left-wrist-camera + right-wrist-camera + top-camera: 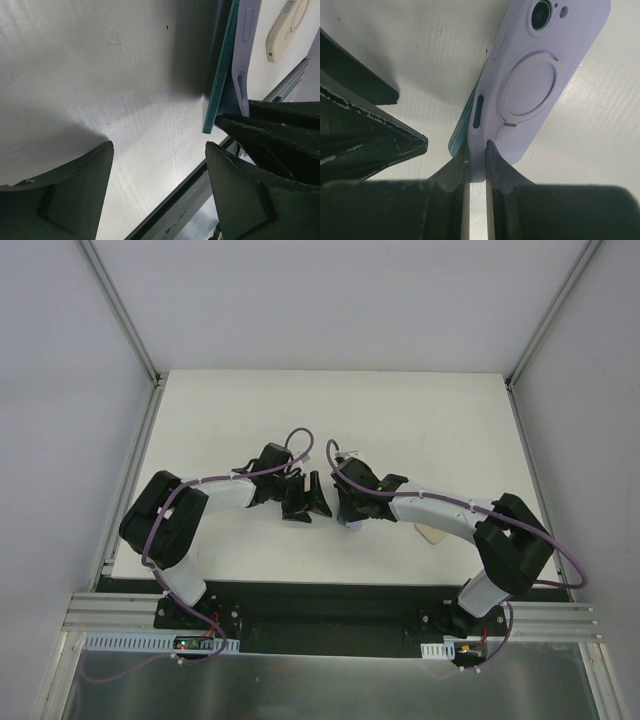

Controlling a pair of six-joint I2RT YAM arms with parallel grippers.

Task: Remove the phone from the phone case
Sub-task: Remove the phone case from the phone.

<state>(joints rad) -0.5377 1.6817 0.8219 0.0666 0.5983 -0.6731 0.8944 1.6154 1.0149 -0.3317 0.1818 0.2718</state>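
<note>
A lavender phone case (540, 85) with a round ring holder stands on edge on the white table. A teal phone (461, 132) sits half peeled out of its left side. My right gripper (477, 145) is shut on the case's lower edge. In the left wrist view the teal phone (219, 85) and the case (246, 45) rise just beyond my right finger. My left gripper (160, 185) is open and empty, its jaws wide apart beside the phone and not touching it. In the top view the left gripper (308, 498) and right gripper (345, 508) meet at the table's middle.
A beige, case-like object (430, 533) lies on the table to the right, under the right arm, and also shows in the left wrist view (290, 30). The table's front edge and metal rail (200, 190) run close below the left gripper.
</note>
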